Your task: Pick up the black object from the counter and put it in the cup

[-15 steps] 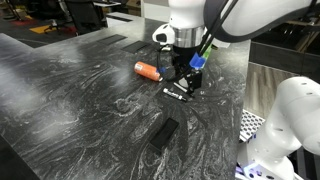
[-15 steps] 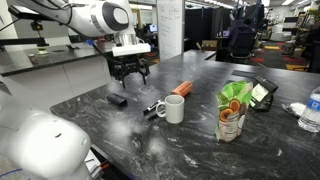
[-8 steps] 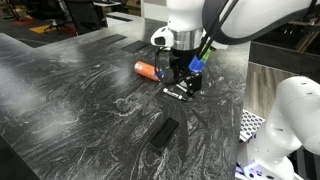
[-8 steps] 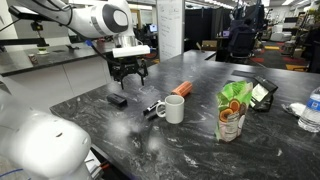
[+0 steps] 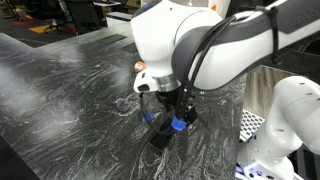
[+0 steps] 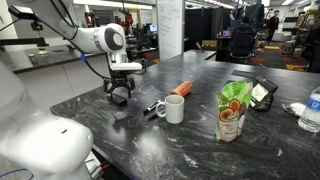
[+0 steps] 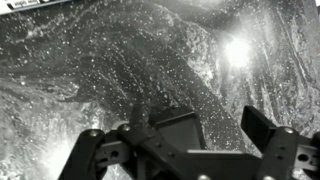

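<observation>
- I am seeing the arm (image 5: 205, 50) bending over the counter (image 5: 70, 100) with its wrist pointing straight down, the big white links filling the middle of an exterior view
- In an exterior view the arm (image 6: 100, 40) is reaching in from the far left, and the gripper (image 6: 120, 94) is hanging low at the left part of the counter, close to the surface
- I am reading the pincer as spread apart: in the wrist view the gripper (image 7: 180, 140) is showing one finger at the left and one at the right, with the black object (image 7: 180, 122) lying between them
- I cannot tell whether the fingers are touching the bar or the counter; nothing is clamped
- The black object (image 5: 158, 139) is lying flat on the counter, its near end sticking out below the gripper (image 5: 168, 118)
- The cup (image 6: 174, 108) is standing upright to the right of the gripper, well apart from it, and is showing only in that exterior view
- That same view is also giving me a marker pen (image 6: 151, 107) lying just left of the cup, an orange can (image 6: 182, 89) lying just behind the cup, and a green packet (image 6: 232, 110) standing farther right
- The wrist view is showing the bar sitting between the fingers; in the view with the cup it is showing under the gripper
</observation>
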### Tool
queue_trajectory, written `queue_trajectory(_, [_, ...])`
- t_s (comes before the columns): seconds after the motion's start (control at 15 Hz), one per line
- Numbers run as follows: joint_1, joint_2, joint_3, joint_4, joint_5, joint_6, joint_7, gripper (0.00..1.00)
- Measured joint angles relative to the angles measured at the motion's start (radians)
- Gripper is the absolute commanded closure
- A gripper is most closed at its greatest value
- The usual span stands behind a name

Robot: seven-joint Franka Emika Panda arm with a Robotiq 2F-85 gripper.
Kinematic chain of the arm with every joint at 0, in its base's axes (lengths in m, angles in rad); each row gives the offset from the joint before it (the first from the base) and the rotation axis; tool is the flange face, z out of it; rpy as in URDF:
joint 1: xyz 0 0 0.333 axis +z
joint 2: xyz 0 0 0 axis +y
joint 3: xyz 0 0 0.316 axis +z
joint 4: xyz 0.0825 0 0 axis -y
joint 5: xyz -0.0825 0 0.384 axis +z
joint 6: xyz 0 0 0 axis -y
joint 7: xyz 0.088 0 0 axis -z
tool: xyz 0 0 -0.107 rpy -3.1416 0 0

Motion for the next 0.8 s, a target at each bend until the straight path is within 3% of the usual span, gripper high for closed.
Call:
queue_trajectory(0.47, [0.002,0.185,0.125,0.125,-0.221,-0.007,-0.002,0.0])
queue_trajectory(0.8, [0.002,0.239,0.146,0.189,-0.133,-0.014,-0.008,0.0])
